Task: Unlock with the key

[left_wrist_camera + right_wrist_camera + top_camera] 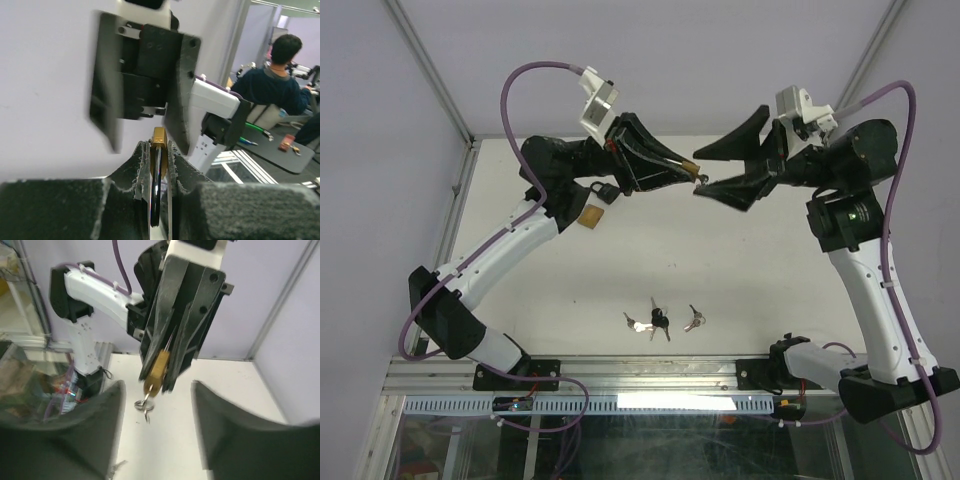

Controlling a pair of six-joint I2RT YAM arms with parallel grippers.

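Shows the right gripper (157,390) spread apart. Faces the left gripper (159,380) pinching a brass padlock (160,367) with a key (145,407) dangling beneath, above a white table (165,450).

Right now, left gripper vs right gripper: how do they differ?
Grip: the left gripper is shut on the brass padlock; the right gripper is open and holds nothing.
Contact: the left gripper pinches the padlock's body; the right gripper stands spread either side of the key ring hanging from the padlock, touching neither.
Shared: both are raised above the table, tips facing each other.
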